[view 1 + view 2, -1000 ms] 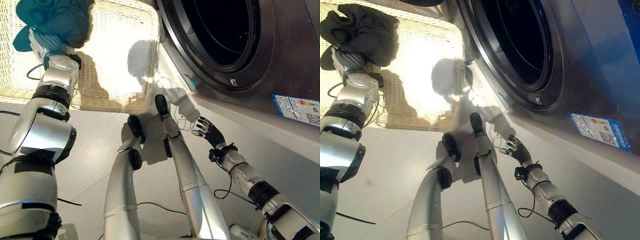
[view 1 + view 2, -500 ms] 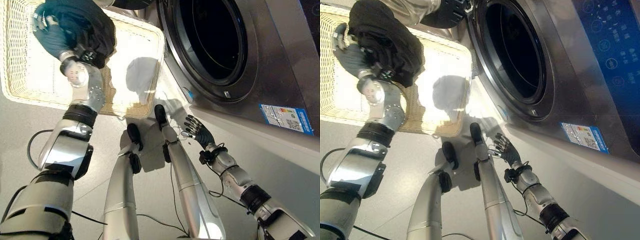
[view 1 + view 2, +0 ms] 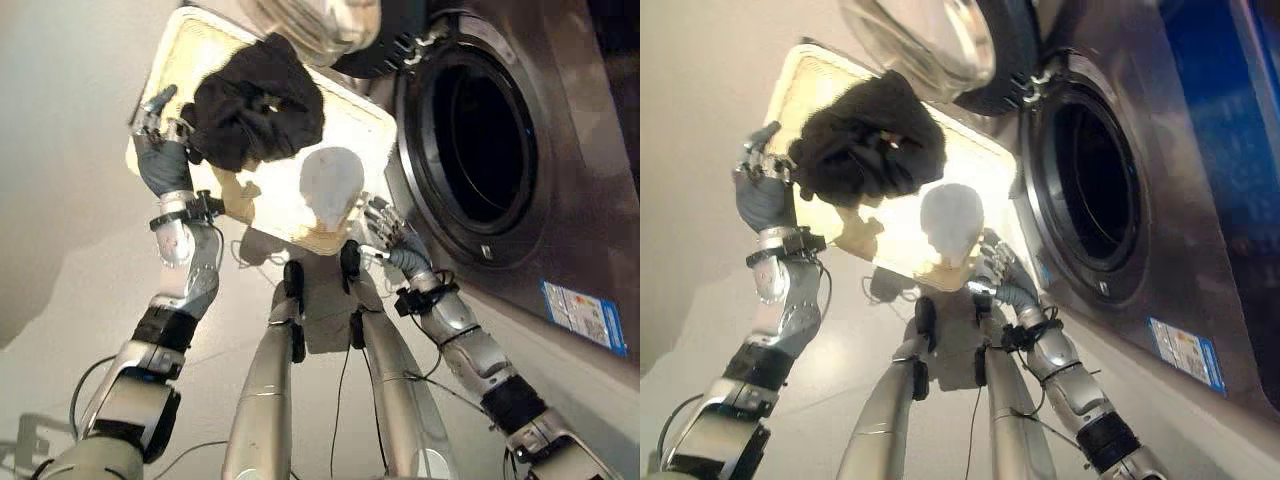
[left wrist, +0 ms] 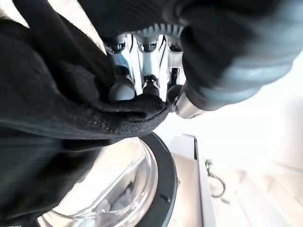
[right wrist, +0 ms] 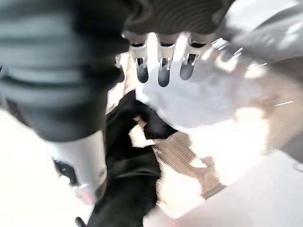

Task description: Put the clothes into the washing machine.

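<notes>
Since the left hand (image 3: 160,165) has lifted the dark garment (image 3: 255,105) clear of the basket (image 3: 345,195), fingers curled into the cloth, the carry toward the drum (image 3: 480,150) is under way. Garment hangs above the basket, left of the drum. Right of the basket, the right hand (image 3: 390,232) hovers with fingers spread, empty. The open door (image 3: 320,25) juts out above the basket, leaving the path clear.

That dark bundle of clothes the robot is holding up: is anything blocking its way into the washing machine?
Nothing visible does. The left hand holds the dark clothes above the basket; the washing machine's door is swung open and its drum opening looks clear.
</notes>
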